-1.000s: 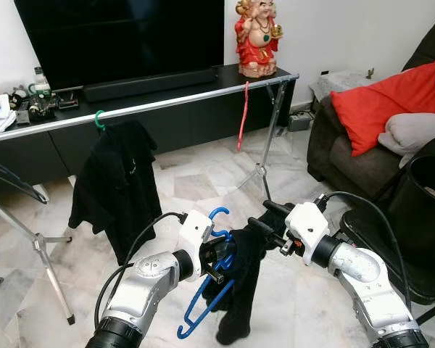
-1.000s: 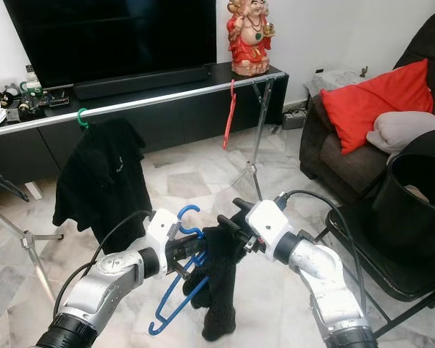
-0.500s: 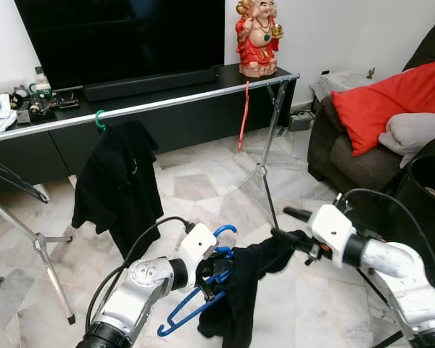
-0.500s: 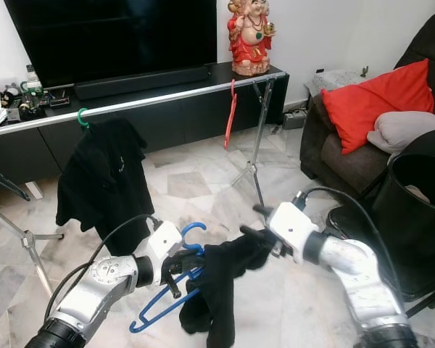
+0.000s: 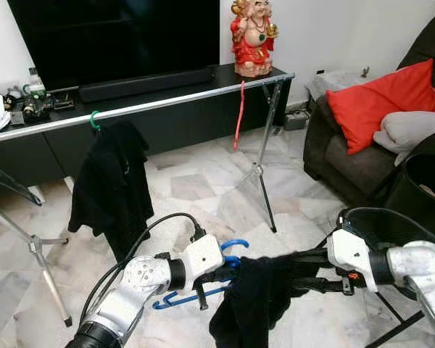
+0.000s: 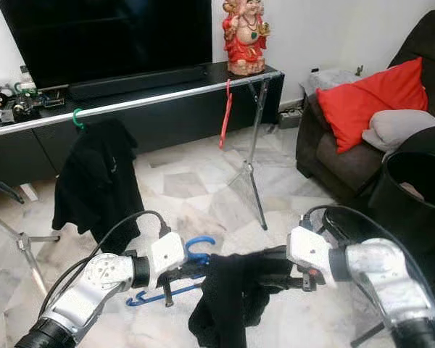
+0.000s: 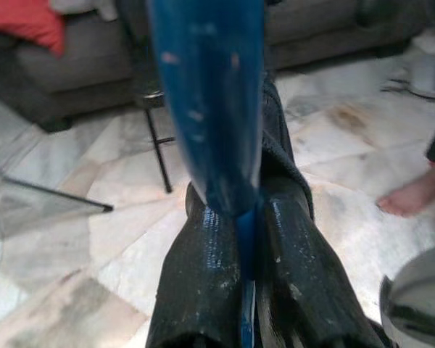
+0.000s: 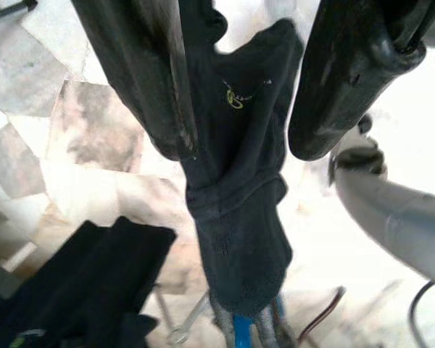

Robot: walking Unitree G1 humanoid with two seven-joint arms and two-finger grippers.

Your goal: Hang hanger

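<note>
Marble floor [image 5: 203,181] spreads before the robot in the left eye view, with a long silver clothes rail [image 5: 167,105] running across in front of a black TV cabinet [image 5: 174,123]. On that rail hang a black shirt on a green hanger [image 5: 110,181] and a bare red plastic hanger [image 5: 238,116]. A red and gold laughing figurine [image 5: 251,38] stands on the cabinet, and a red cushion [image 5: 377,105] lies on the dark sofa [image 5: 348,156]. Low over the floor, well apart from the rail, the left gripper [image 5: 216,274] is clenched on a blue plastic hanger [image 5: 203,286], which lies nearly level with its hook pointing up. A black garment [image 5: 257,301] droops from the hanger's right end, and the right gripper [image 5: 304,262] reaches in from the right to the garment's upper edge.

In the right eye view the same garment [image 6: 228,297] hangs between the two grippers.

In the left wrist view the two black fingers [image 7: 203,275] are pressed against the blue hanger's bar [image 7: 210,101] from both sides, and a person's bare foot [image 7: 413,196] stands on the floor beyond.

In the right wrist view the fingers [image 8: 141,72] are spread apart, with a fold of the black cloth [image 8: 235,188] hanging between them; I cannot tell whether they grip it
</note>
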